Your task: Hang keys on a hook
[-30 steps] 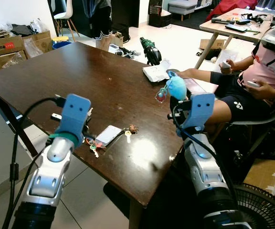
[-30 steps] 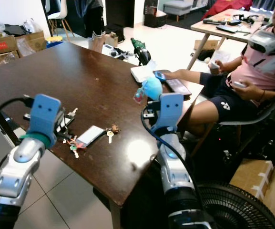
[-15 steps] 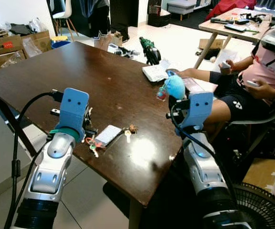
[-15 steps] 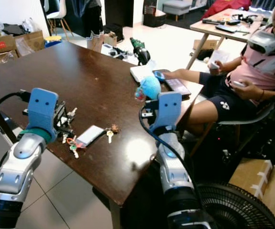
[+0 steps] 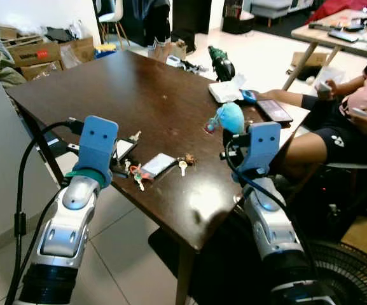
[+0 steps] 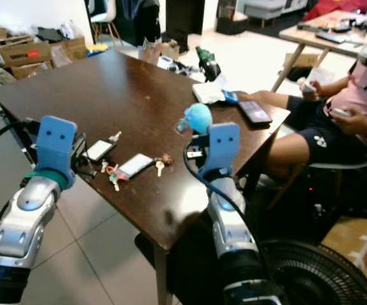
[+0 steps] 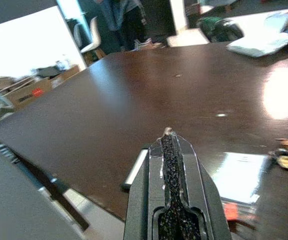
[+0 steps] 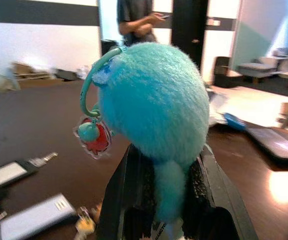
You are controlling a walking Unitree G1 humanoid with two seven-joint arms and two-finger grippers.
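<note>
1. The left gripper (image 7: pixel 169 150) hovers at the near edge of the dark table (image 5: pixel 151 89), its fingers pressed together on nothing.
2. Just beyond it on the table lie the keys (image 5: pixel 137 178), beside a white tag (image 5: pixel 158 164).
3. At the table's right edge, the right gripper (image 8: pixel 167 200) is clamped on a blue plush keychain (image 5: pixel 233 117), held up.
4. Carrying seems the step in hand; next, a hook must be found.
5. A seated person (image 5: pixel 348 114) waits past the table.

The table (image 5: pixel 151 101) is dark glossy wood throwing back bright glare. The keychain ball (image 8: pixel 153 102) is fluffy turquoise plush with a smooth plastic loop (image 8: pixel 88 90).
</note>
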